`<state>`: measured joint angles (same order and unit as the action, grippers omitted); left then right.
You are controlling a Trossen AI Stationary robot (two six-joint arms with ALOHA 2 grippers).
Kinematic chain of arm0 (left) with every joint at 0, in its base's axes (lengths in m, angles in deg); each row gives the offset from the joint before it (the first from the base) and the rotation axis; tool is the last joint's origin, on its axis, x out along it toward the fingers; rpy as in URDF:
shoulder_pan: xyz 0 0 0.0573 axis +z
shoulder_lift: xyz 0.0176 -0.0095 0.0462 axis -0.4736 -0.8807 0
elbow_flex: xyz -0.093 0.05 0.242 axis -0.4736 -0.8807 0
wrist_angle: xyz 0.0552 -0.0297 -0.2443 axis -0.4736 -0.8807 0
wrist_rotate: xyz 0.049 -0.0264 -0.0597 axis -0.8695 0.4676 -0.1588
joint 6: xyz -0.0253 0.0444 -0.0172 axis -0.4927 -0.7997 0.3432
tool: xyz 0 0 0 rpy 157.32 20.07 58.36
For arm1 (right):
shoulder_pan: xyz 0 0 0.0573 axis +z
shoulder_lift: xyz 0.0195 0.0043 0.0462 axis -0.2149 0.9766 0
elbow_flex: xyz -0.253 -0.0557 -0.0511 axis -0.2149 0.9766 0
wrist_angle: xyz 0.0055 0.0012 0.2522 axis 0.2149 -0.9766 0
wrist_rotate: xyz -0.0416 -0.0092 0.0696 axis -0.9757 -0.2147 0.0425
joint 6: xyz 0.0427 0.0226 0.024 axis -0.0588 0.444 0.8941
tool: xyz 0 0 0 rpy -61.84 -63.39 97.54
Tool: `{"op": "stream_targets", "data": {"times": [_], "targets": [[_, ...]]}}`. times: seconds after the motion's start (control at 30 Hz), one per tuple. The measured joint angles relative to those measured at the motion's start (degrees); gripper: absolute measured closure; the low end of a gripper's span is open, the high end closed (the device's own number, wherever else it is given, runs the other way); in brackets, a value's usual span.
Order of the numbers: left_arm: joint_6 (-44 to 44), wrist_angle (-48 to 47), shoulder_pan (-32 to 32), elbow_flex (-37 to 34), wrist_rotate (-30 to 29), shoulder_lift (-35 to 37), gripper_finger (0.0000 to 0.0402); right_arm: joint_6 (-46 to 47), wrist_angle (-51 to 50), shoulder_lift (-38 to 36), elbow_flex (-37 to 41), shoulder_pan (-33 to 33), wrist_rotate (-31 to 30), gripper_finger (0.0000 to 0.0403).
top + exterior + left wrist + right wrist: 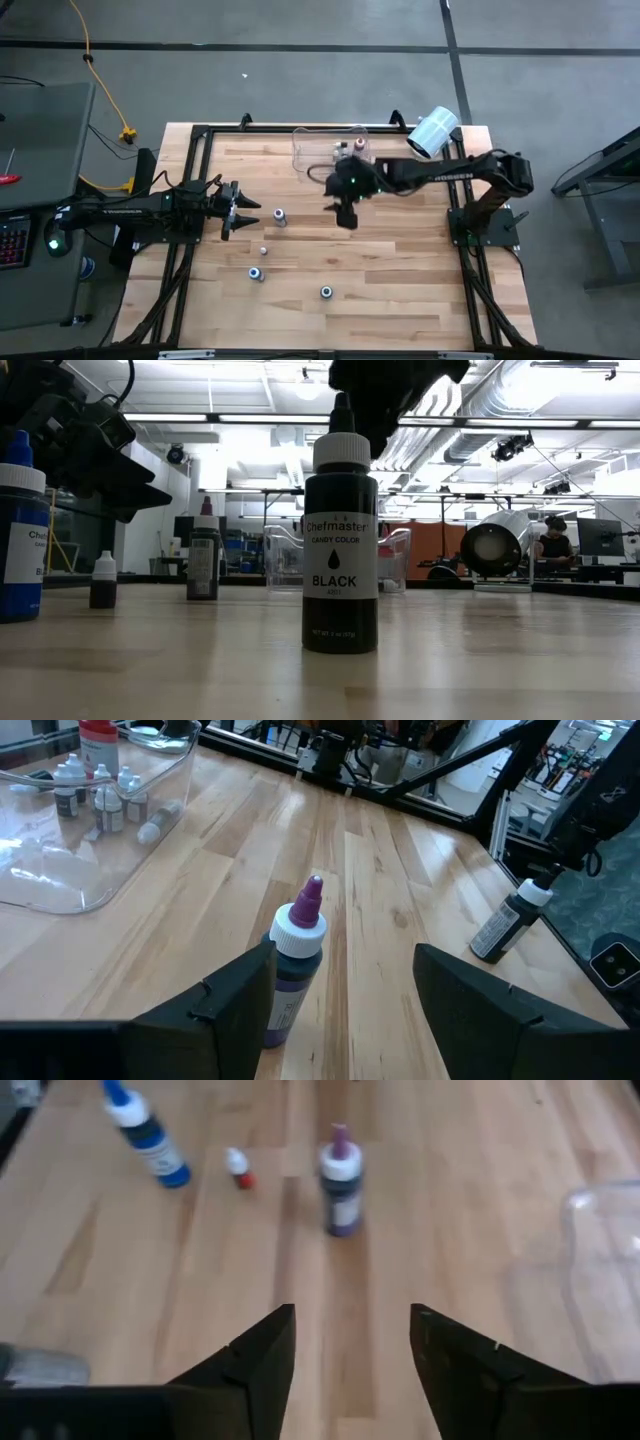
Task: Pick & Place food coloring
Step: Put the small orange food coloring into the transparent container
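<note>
Both hands stand open and hold nothing. The left hand [243, 208] sits low over the surface [400, 300], its 2 fingers [235, 1000] spread either side of a purple-tipped bottle [293, 960] that stands upright just ahead of them, not yet between the pads. The right hand [347, 215] hovers near the middle of the surface, just in front of the clear bin [325, 145], with bare wood between its parted fingers [265, 1350]. Several small bottles [100, 800] already lie or stand inside the bin; on the wood there remain the purple one, a tiny red one [238, 1168], a blue one [150, 1140] and the black one [340, 540]. The main risk, as I judge it, is the left hand's approach: the purple bottle is tall and narrow, so a finger that meets it off-centre could tip it and send it rolling. A second risk is the 2 arms crowding each other if both go for that bottle.
</note>
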<state>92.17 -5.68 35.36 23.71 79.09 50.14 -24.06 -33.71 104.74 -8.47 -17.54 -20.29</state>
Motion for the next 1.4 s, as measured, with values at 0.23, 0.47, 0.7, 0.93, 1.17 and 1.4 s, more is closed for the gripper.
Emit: {"op": "stream_targets", "data": {"times": [0.23, 0.47, 0.7, 0.93, 1.17, 1.4], "targets": [[0.00, 0.00, 0.02, 0.00, -0.02, 0.00, 0.0167, 6.58, 0.07, 0.43, 0.00, 4.80, -6.74, 0.0214], [0.00, 0.00, 0.02, 0.00, 0.00, 0.01, 0.0167, 11.60, -0.79, 9.34, -8.29, 8.43, -7.26, 0.0214], [0.00, 0.01, 0.02, 0.00, -0.02, 0.00, 0.0167, 11.87, -0.48, 24.10, -24.39, 10.92, -6.75, 0.0213], [0.00, -0.04, 0.02, 0.00, 0.00, -0.01, 0.0167, 11.83, -0.34, 36.14, -37.26, 13.60, -6.62, 0.0213], [0.00, -0.02, 0.00, 0.00, 0.00, -0.01, 0.0167, 11.85, 3.97, 42.26, -39.43, 13.77, -9.51, 0.0213], [0.00, 0.00, 0.02, 0.00, 0.00, 0.01, 0.0167, 11.99, 6.09, 44.51, -39.43, 12.80, -10.43, 0.0213]]}}
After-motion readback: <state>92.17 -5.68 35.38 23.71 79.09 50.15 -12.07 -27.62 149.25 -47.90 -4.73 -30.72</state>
